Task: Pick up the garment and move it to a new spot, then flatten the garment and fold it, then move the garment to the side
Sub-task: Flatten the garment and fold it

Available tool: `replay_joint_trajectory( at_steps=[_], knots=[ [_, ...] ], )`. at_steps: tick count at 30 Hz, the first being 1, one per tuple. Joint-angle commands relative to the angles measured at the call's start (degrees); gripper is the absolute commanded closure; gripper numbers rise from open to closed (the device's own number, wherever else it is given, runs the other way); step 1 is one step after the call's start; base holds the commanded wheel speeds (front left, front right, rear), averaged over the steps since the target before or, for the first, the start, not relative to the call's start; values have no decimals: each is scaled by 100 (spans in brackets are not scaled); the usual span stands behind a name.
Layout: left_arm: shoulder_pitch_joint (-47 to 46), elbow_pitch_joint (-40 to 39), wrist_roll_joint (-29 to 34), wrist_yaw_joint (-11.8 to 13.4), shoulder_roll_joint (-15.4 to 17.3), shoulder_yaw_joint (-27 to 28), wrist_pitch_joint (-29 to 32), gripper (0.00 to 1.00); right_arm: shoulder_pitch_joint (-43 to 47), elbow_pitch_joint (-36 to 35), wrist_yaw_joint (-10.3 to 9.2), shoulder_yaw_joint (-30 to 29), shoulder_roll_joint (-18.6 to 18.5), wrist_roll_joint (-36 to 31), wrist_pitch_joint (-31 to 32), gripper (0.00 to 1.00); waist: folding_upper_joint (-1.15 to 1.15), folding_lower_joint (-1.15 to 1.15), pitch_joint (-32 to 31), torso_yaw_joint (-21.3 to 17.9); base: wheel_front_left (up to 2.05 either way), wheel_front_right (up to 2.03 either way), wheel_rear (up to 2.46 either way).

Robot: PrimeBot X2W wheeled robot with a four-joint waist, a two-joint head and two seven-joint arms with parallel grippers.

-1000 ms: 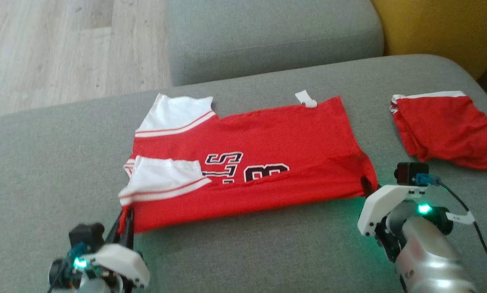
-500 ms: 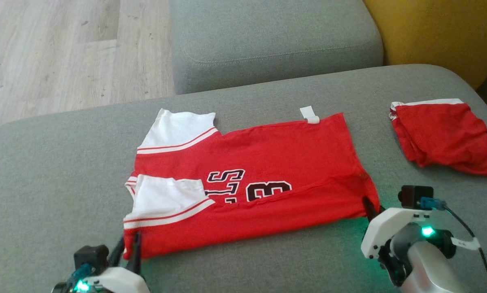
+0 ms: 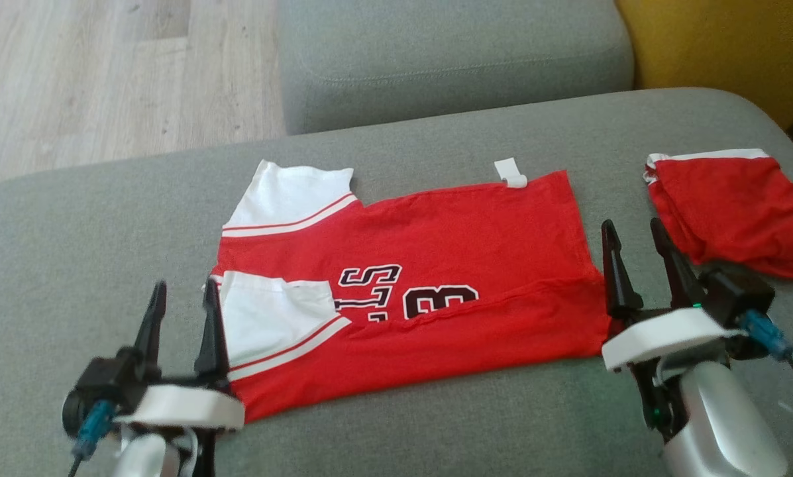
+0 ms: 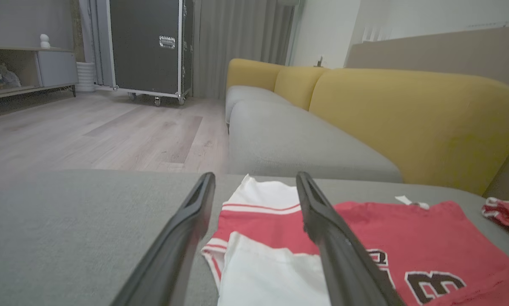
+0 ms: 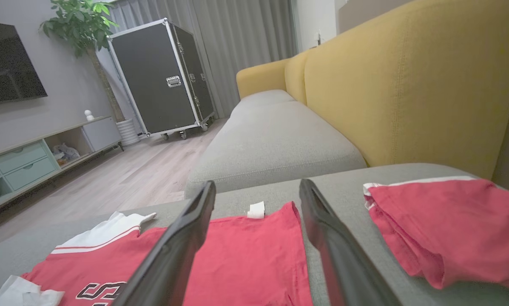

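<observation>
Jersey (image 3: 436, 265) lies long axis left-right, sleeves (image 3: 283, 199) pointing left.

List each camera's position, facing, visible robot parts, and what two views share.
Head view: head, looking down at the red numbered jersey on the grey sofa cushion; left gripper, right gripper, open.
Left wrist view: left wrist, facing over the jersey's sleeves; own fingers.
Right wrist view: right wrist, facing past the folded red garment; own fingers.
Both wrist views share the black wheeled case.
</observation>
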Motion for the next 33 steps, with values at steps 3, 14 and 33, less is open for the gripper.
replay_joint_trajectory(
  at_steps=[3, 14, 33],
  knots=[
    [-186, -759, 158, -130, -147, 366, -68, 0, 122, -485, 19, 78, 14, -177, -225, 0, 0, 0, 117, 21, 0, 0, 0],
    [-1020, -446, 492, -420, 34, 380, -60, 0, 43, -1291, 19, -37, 129, -297, -274, 0, 0, 0, 838, -259, 0, 0, 0],
    [-4874, 1865, -532, -538, 2298, -1940, 2926, 0, -853, -1833, 19, 353, 134, 59, -275, 0, 0, 0, 2506, -1120, 0, 0, 0]
  ],
)
